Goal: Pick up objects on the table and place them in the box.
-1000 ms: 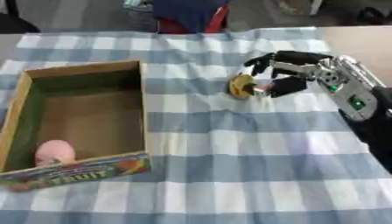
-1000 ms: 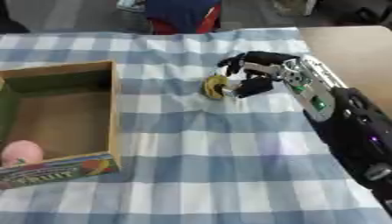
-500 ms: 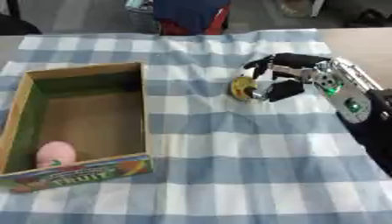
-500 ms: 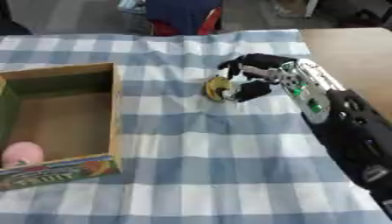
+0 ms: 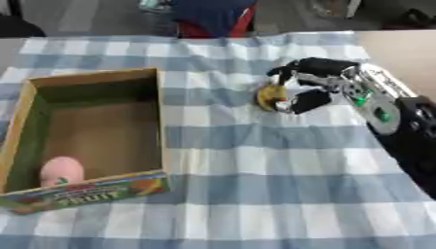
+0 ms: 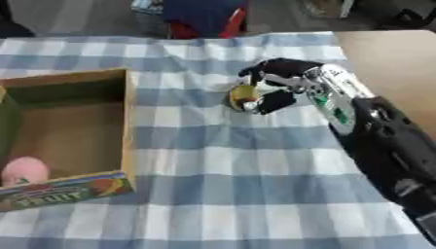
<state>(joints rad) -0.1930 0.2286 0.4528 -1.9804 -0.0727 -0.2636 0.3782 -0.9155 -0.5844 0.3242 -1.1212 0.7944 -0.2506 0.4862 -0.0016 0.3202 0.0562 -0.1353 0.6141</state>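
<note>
The bench (image 5: 255,194) was covered with a blue-and-white checked cloth (image 5: 281,160). On its left side sat an open cardboard box (image 5: 158,116) with a printed fruit label along its near wall. A soft pink rounded object (image 5: 61,170) lay inside the box, in the near left corner against that wall.

Right of the box, well apart from it, a small round yellow object (image 5: 271,96) rested on the cloth. What it was could not be made out beyond its colour and shape.

The robot's right hand (image 5: 328,80), black with silver parts, reached in from the right side. Its fingers (image 5: 294,68) were curled over the top of the yellow object and the thumb came up on the object's right side, but the hand was not yet closed around it. The object still seemed to touch the cloth, though that could not be told for sure.

The left hand did not show in either view.
</note>
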